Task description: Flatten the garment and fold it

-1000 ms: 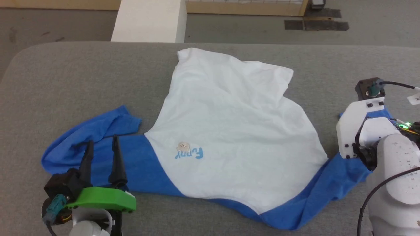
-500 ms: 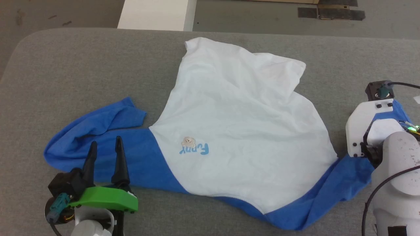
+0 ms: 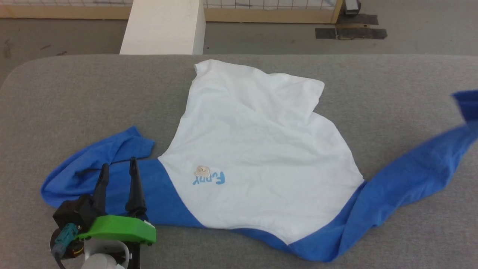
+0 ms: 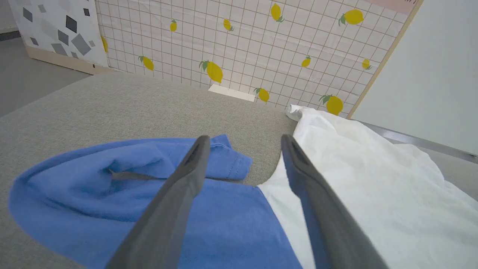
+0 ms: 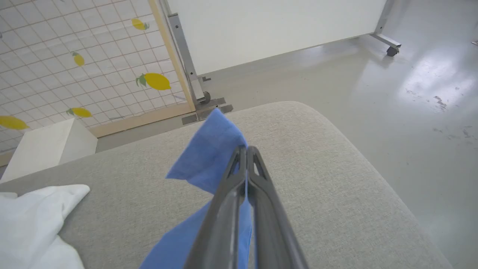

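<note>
The garment, a white T-shirt with royal-blue sleeves, lies crumpled on the grey padded table. Its light-blue lettering and small cartoon print sit near the left chest. One blue sleeve stretches to the right edge of the head view, lifted off the table. In the right wrist view my right gripper is shut on the end of that blue sleeve. My left gripper stands open over the bunched left sleeve, fingers apart and holding nothing.
A white box stands on the floor beyond the table's far edge. A lemon-print tiled screen and a white wheeled panel stand behind. The table's rounded right corner drops to the grey floor.
My right gripper has shut on the right sleeve and pulled it up and out to the right, stretching it straight; the arm has left the head view. The head camera shifted.
</note>
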